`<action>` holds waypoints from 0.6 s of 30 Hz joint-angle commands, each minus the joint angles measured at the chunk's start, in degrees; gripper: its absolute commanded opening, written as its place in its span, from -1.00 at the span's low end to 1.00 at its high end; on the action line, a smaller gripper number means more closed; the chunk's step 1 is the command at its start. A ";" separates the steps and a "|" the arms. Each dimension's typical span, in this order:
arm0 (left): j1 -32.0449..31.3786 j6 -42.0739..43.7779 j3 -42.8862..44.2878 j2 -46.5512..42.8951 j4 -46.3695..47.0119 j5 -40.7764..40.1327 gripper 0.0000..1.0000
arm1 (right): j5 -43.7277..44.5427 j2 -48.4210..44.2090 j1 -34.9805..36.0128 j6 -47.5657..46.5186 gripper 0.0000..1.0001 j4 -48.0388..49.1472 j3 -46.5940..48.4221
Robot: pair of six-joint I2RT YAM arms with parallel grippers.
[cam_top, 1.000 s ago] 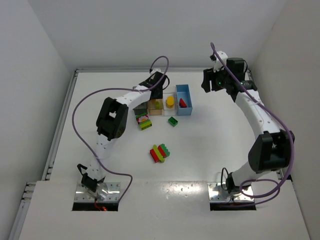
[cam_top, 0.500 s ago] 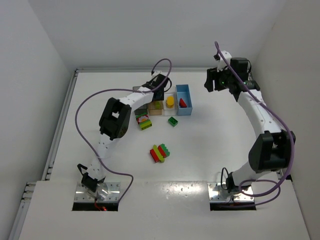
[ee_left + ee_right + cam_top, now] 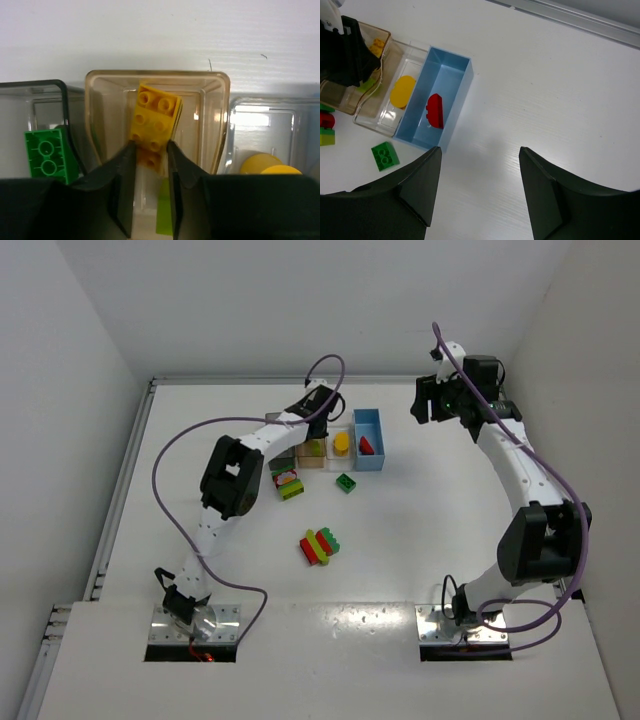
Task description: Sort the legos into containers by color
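**A:** Got the yellow brick (image 3: 152, 127) pinched by its near end in the left tool (image 3: 150, 146), tilted, hanging inside the tan bin (image 3: 155, 74). Looks clamped, going by the fingers (image 3: 120, 190) pressed to both its sides.

**B:** Check the colour before letting go. Seeing a lime green piece (image 3: 164, 216) on that bin's floor at 6 o'clock of the brick. Also a yellow piece (image 3: 262, 164) in the clear bin (image 3: 260, 102) at 3 o'clock.

**A:** Spotted a lime edge down the brick's right side as well. Maybe two stuck together; cannot tell from here.

**B:** Decide first, then. If counted as yellow: lift straight up past the rim, shift toward 3 o'clock, lower into the clear bin, and only then part the fingers. If meant for tan: open slowly and rise without dragging a wall.

**A:** Minding the dark grey bin (image 3: 35, 87) at 9 o'clock too, set right beside the tan one, with a dark green brick (image 3: 47, 155) inside.

**B:** And the right tool (image 3: 480, 155)?

**A:** Spread wide, gripping nothing, hovering over bare bench (image 3: 545, 75) toward 3 o'clock of the blue bin (image 3: 445, 80) with its red piece (image 3: 435, 111). Best left there, out of the way.

**B:** Afterwards, go for the loose green brick (image 3: 385, 155) at 6 o'clock of the bins, then the mixed stack (image 3: 321, 546).
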 commanded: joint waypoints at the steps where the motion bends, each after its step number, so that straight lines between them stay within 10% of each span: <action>1: -0.44 -0.32 1.74 1.58 0.21 1.56 -0.78 | -0.61 0.55 -0.20 -0.34 0.28 0.82 0.89; 15: -1.49 -0.32 -2.47 -9.50 0.74 4.11 -0.99 | -3.07 -0.59 0.33 0.71 0.28 1.35 -0.69; 18: -1.49 -0.32 -3.27 -10.20 0.74 3.59 -0.37 | -3.60 -1.11 0.33 0.71 0.28 1.35 -1.31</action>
